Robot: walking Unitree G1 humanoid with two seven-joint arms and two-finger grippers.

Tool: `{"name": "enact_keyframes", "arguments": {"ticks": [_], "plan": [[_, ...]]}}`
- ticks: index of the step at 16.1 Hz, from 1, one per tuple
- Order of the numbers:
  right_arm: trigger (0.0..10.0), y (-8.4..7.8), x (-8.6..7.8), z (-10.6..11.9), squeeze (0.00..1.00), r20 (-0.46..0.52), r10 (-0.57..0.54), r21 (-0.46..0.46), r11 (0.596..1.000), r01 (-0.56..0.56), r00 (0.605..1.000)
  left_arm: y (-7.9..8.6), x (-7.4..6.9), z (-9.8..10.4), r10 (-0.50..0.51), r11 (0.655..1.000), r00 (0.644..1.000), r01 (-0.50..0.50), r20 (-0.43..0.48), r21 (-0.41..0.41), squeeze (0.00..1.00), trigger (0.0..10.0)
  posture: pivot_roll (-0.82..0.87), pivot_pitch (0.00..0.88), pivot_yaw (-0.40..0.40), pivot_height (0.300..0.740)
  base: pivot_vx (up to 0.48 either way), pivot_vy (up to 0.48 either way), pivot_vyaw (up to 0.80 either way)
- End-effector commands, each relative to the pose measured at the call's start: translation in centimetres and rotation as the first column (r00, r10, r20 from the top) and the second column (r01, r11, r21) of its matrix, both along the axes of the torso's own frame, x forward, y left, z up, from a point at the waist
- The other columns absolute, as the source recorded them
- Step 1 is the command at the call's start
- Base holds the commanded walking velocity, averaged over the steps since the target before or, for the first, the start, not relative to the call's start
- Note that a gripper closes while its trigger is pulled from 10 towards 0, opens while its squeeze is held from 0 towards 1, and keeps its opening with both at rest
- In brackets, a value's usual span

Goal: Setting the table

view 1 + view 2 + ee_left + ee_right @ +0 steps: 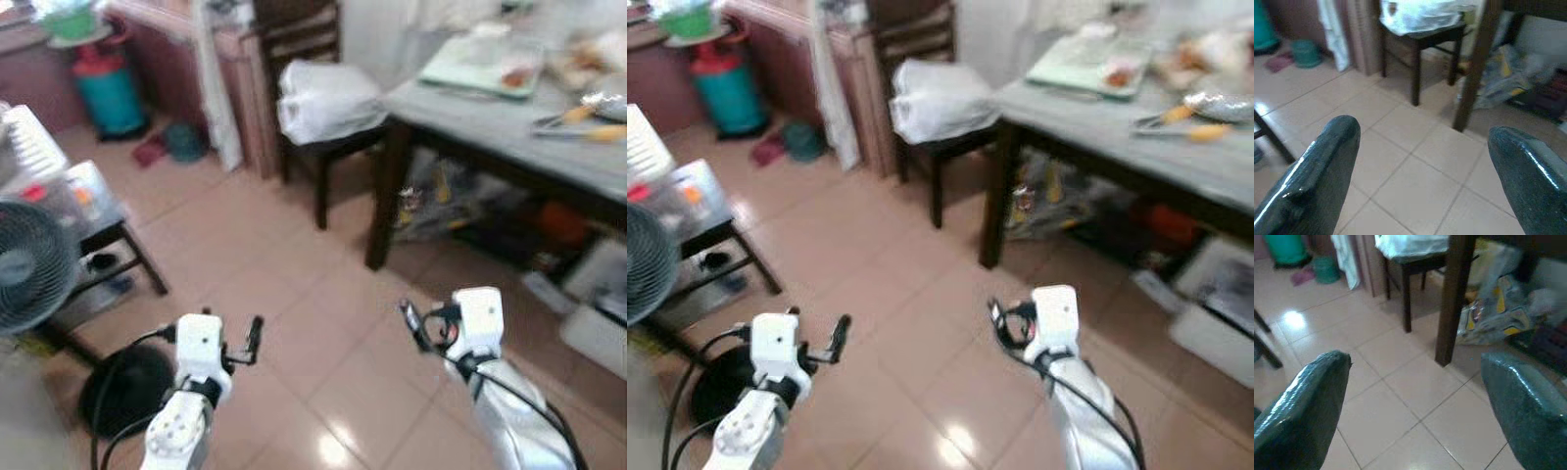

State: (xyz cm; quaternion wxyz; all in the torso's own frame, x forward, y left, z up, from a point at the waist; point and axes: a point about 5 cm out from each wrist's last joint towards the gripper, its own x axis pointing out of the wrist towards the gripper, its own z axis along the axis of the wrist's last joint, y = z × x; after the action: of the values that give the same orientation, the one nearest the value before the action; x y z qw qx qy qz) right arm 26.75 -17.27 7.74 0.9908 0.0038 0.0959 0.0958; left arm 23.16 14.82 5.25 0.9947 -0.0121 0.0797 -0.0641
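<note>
Table (509, 132) stands ahead; left end effector (1420, 161) and right end effector (1415, 396) hover spread wide, holding nothing.

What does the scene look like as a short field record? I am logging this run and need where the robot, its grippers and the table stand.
Setting: tiled floor in a home
Table: dark-legged table with a grey top, ahead on the robot's right
On table: pale green tray; yellow-handled utensils
Chair: dark wooden chair beside the table, holding a white plastic bag
Left side: grey standing fan
Left gripper: open, empty, above the floor
Right gripper: open, empty, above the floor
</note>
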Motion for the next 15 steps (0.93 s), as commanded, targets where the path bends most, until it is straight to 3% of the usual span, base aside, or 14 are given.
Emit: {"name": "enact_keyframes", "arguments": {"ticks": [1,15], "plan": [[10.0,0.70,-0.06,-0.05,0.00,-0.003,0.022,0.013,1.000,-0.022,1.000,1.20,-0.27,-0.26,0.035,0.999,0.999,-0.034,-0.013,0.026,0.00,10.0,-0.16,0.084,0.066,0.740,0.000,0.000,-0.78],[10.0,0.89,-0.19,-0.29,0.00,-0.007,0.010,0.019,1.000,-0.010,1.000,1.03,-0.01,0.05,0.015,0.999,1.000,-0.015,-0.002,0.039,0.00,10.0,-0.15,0.088,0.081,0.740,0.000,0.000,-0.78]]}}
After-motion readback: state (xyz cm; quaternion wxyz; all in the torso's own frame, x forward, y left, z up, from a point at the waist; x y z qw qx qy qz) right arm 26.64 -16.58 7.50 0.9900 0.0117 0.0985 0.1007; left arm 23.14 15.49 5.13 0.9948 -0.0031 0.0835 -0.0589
